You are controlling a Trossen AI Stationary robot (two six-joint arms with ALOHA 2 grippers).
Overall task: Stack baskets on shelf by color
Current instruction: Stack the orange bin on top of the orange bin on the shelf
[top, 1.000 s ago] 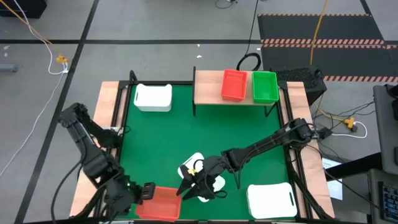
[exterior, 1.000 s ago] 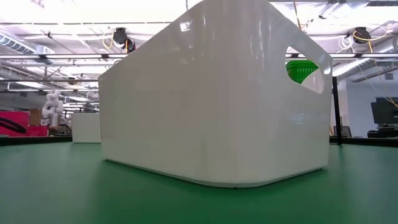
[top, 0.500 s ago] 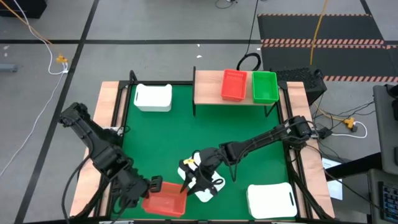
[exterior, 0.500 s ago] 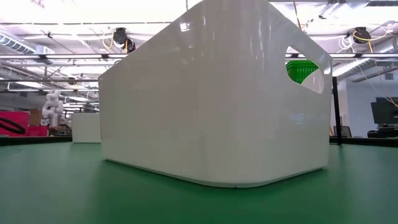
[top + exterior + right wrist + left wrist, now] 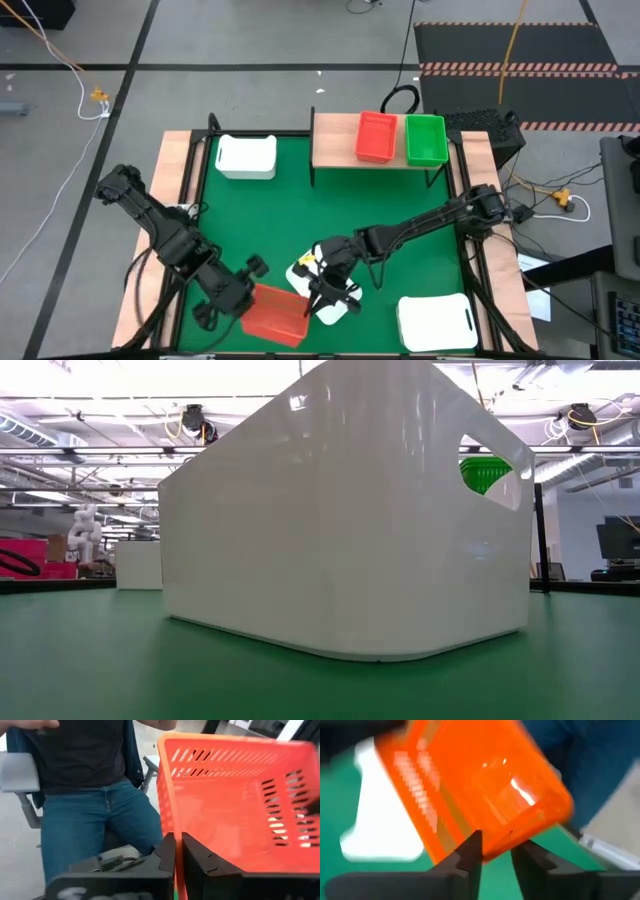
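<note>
Both arms meet at the near edge of the green worktop. An orange-red slatted plastic basket is held tilted between them, just beside a white plastic basket that lies under the right arm.

Left gripper: jaws opening, letting go of the rim of the orange-red basket at one end. Right gripper: jaws narrowed to a thin gap, clamped on the basket's wall at the opposite end.

Small light wooden shelf on black legs, at the far edge of the worktop: carries a second orange-red basket and a green plastic basket, side by side, its left portion bare.

Other white baskets: one at the far left corner of the worktop, one at the near right corner. The low view is mostly filled by a white basket wall.

The right wrist view shows a seated person in jeans beyond the worktop.
</note>
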